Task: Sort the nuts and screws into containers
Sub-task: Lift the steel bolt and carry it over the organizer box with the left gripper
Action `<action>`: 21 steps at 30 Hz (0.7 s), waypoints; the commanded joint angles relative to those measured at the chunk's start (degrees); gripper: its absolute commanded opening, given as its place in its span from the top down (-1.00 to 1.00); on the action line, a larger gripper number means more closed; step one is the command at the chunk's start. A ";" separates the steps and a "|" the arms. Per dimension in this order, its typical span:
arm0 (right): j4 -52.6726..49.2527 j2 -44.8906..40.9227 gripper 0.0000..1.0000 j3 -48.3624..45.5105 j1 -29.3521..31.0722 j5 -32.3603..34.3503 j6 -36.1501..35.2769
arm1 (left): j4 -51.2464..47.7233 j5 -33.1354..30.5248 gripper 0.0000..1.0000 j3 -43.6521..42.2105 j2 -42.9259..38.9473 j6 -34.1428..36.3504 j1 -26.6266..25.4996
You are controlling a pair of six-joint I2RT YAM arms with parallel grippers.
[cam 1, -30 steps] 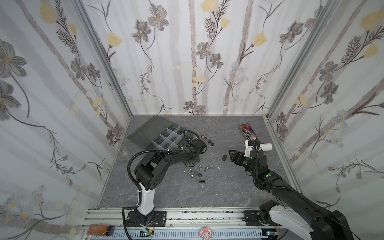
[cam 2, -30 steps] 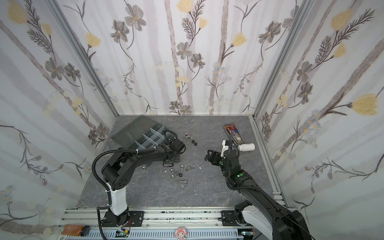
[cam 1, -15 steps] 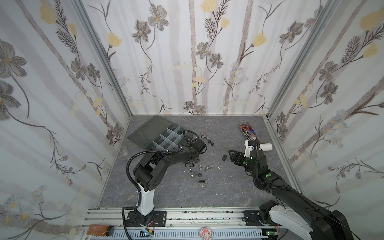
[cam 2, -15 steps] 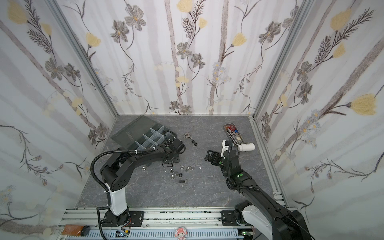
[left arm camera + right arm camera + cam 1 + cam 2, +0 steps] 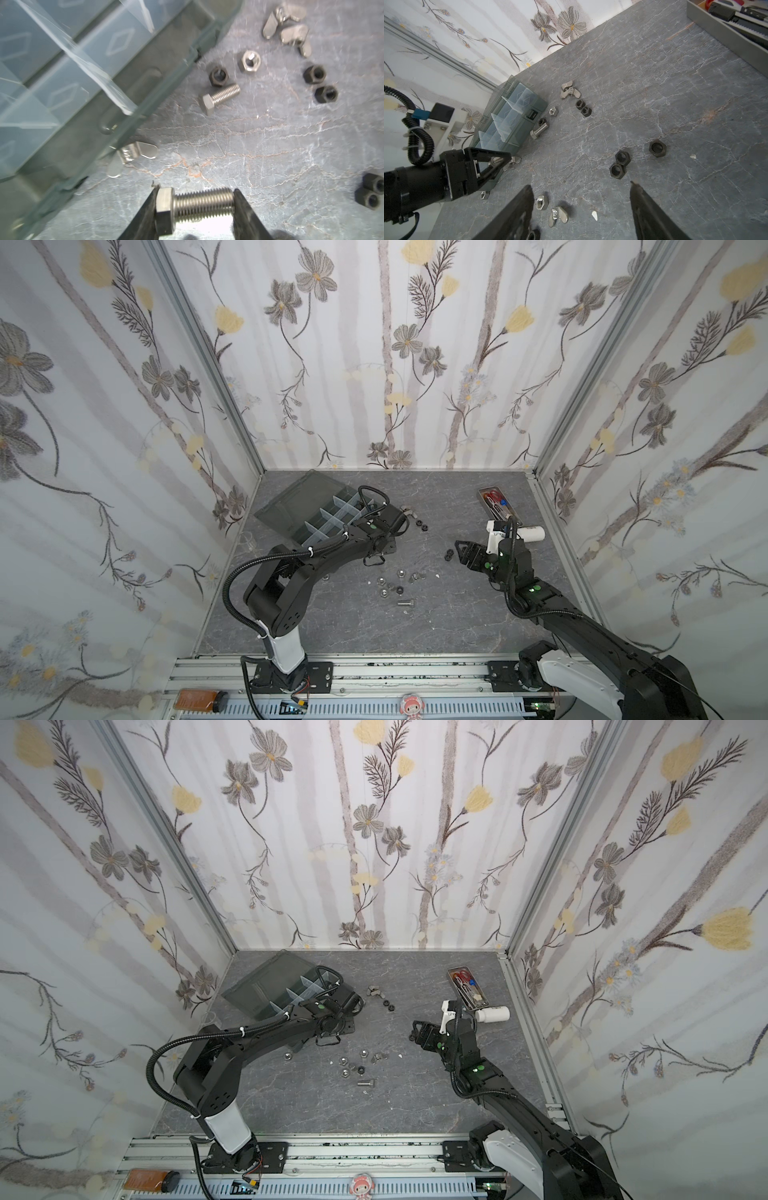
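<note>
My left gripper (image 5: 195,205) is shut on a silver screw (image 5: 199,204), gripped lengthwise, head against one finger and thread end against the other, low over the table beside the near corner of the smoky-grey organizer box (image 5: 62,83). Both top views show the box (image 5: 316,510) (image 5: 274,986) with its lid open. Another silver screw (image 5: 218,99) lies by the box among black nuts (image 5: 320,83), a silver nut (image 5: 249,61) and wing nuts (image 5: 286,29). My right gripper (image 5: 581,187) is open above a wing nut (image 5: 557,216) and a silver nut (image 5: 542,202).
A metal tray with red-handled scissors (image 5: 496,502) and a white bottle (image 5: 530,534) sit at the back right. Three black nuts (image 5: 619,164) lie just beyond my right fingertips. A lone screw (image 5: 405,603) and several nuts are scattered mid-table. Walls close three sides.
The left jaws have narrowed onto the silver screw. My left arm has shifted noticeably; the right has barely moved.
</note>
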 commanded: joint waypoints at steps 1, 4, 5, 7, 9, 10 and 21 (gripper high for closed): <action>1.57 0.40 -0.48 0.41 0.52 -1.83 0.19 | -1.13 -0.57 0.16 -0.15 -2.26 1.26 1.86; 1.84 0.86 -0.48 0.35 1.12 -2.10 0.05 | -1.44 0.04 0.16 -0.47 -3.56 2.10 4.13; 1.86 1.03 -0.48 0.41 1.46 -2.16 0.05 | -1.52 0.34 0.16 -0.51 -4.02 2.44 4.96; 2.15 1.45 -0.48 0.41 1.97 -2.27 0.00 | -1.54 0.93 0.16 -0.47 -4.47 3.11 6.73; 2.37 1.91 -0.49 0.41 2.45 -2.32 -0.03 | -1.54 1.56 0.16 0.08 -4.57 3.80 8.36; 2.62 2.11 -0.49 0.37 2.68 -2.29 -0.06 | -1.61 1.65 0.16 0.49 -4.41 4.22 9.15; 5.39 5.55 -0.49 -0.29 4.03 -3.15 0.04 | -3.81 2.46 0.17 11.13 3.10 6.54 15.15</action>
